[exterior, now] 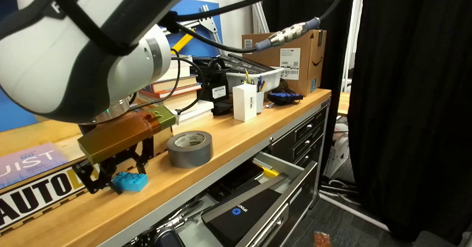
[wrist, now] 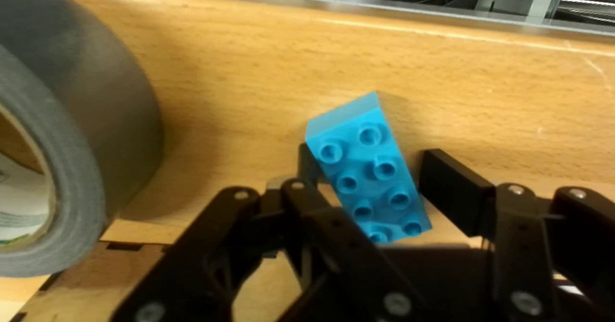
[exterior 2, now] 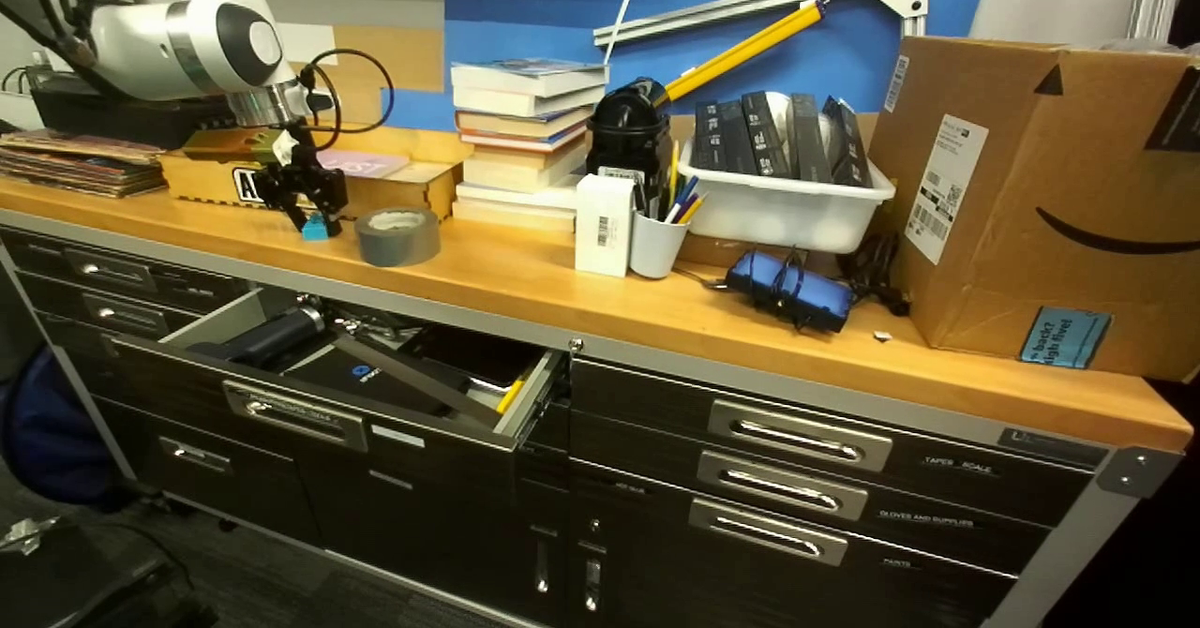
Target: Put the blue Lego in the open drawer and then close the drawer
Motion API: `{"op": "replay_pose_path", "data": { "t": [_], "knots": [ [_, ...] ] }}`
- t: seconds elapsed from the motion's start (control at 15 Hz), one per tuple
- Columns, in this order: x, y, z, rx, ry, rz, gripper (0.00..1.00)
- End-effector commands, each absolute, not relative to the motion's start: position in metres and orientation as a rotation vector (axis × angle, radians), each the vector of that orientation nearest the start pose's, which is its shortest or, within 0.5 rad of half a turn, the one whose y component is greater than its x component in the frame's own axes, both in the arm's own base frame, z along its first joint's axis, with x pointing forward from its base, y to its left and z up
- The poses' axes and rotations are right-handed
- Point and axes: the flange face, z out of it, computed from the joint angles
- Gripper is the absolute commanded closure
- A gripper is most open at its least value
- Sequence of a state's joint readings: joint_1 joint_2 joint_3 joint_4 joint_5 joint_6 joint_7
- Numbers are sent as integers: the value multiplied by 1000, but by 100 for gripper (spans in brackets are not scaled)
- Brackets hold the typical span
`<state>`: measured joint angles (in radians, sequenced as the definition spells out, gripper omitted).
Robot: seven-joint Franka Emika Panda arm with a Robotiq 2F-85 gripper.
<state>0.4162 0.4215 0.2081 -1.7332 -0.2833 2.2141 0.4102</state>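
Observation:
The blue Lego (exterior: 132, 182) lies on the wooden bench top near its front edge. It also shows in an exterior view (exterior 2: 315, 228) and in the wrist view (wrist: 365, 168), studs up and turned at an angle between the fingers. My gripper (wrist: 369, 178) is open and low around the brick. The left finger is close to it, and contact there is unclear; a gap shows at the right finger. The drawer (exterior 2: 450, 448) is pulled open below the bench top, and it shows in an exterior view (exterior: 300, 195) with a dark front and grey sides.
A grey tape roll (exterior: 191, 155) stands close beside the gripper, also in the wrist view (wrist: 120, 101). A wooden box with lettering (exterior: 35, 199) is behind the gripper. A black case (exterior: 254, 210) and tools lie in the drawer. Books (exterior 2: 525, 141) stand farther along.

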Motion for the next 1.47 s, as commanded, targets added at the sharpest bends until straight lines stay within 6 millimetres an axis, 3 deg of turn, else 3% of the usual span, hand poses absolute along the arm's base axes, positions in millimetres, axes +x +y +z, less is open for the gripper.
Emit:
{"op": "replay_pose_path", "data": {
  "t": [0.0,0.13,0.47,0.73,0.93,1.2,1.27,1.4],
  "knots": [
    [544,362,355,-3190,-546,-164,73],
    [526,351,353,-3178,-535,-91,86],
    [455,328,344,-3172,-423,-21,83],
    [417,280,313,-3202,-140,-39,84],
    [407,228,292,-3186,101,-87,86],
    [416,172,290,-3121,337,-177,83],
    [418,162,291,-3110,366,-191,39],
    [417,152,293,-3099,382,-203,34]
  ]
}}
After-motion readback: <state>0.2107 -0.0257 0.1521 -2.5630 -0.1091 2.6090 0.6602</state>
